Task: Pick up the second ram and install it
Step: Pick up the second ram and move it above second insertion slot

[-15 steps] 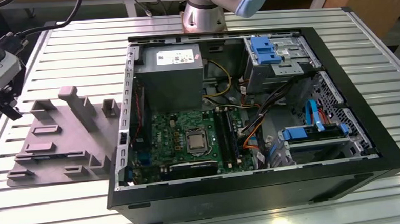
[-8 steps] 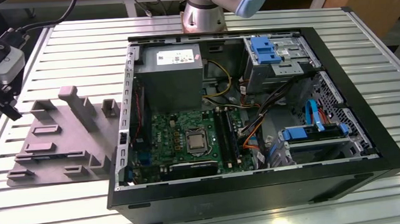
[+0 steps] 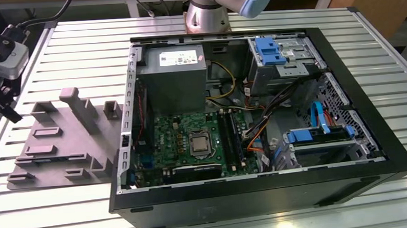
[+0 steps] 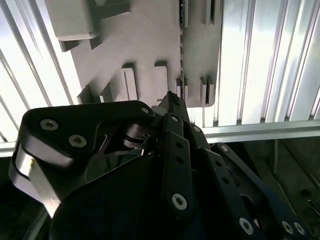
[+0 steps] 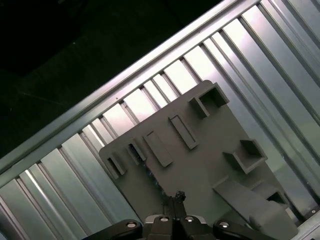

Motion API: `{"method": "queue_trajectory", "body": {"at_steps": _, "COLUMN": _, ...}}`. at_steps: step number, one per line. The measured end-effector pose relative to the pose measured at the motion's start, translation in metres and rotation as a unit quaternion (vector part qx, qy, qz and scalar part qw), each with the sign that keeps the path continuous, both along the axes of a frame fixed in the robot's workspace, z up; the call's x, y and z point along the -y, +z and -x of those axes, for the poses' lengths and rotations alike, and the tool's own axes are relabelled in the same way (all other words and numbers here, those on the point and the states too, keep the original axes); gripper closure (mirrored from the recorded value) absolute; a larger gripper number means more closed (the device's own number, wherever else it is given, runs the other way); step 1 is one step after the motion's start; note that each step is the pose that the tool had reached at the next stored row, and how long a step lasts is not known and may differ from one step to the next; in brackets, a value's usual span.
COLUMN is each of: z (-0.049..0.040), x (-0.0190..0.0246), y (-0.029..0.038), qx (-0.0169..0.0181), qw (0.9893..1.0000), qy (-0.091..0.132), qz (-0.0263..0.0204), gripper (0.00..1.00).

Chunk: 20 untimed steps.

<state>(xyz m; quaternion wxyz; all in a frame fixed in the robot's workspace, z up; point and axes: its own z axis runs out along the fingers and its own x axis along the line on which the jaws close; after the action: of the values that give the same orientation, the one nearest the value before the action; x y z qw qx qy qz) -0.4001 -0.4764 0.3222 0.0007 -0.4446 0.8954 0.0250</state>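
Observation:
The second ram (image 4: 181, 50) stands on edge in a slot of the grey fixture (image 4: 145, 40) and shows as a thin dark line. In the first wrist view the second ram (image 5: 149, 172) runs from an edge bracket across the fixture (image 5: 210, 165), with bluish specks along it. My gripper (image 4: 170, 98) hovers above the fixture, apart from it and in line with the stick. Its fingertips (image 5: 177, 196) sit together with nothing between them. In the exterior view my gripper (image 3: 5, 111) hangs at the far left, beside the fixture (image 3: 66, 147).
An open black computer case (image 3: 263, 194) lies at the exterior view's right of the fixture, on a ribbed aluminium table (image 3: 81, 42). Inside are the green motherboard (image 3: 184, 141), black memory slots (image 3: 231, 138), a power supply (image 3: 173, 68) and blue drive brackets (image 3: 270, 50). Tall fixture blocks (image 3: 78, 107) rise near my gripper.

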Motion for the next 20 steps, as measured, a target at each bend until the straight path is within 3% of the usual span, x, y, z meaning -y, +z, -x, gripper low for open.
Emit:
{"method": "queue_trajectory", "body": {"at_steps": 8, "z": -0.0001, "x": -0.0001, "y": -0.0006, "qx": 0.0000, "qw": 1.0000, "qy": 0.003, "qz": 0.0000, "gripper": 0.89}}
{"method": "queue_trajectory", "body": {"at_steps": 20, "z": -0.0008, "x": 0.0000, "y": -0.0035, "qx": -0.0007, "qw": 0.9986, "qy": 0.053, "qz": -0.0014, "gripper": 0.89}}
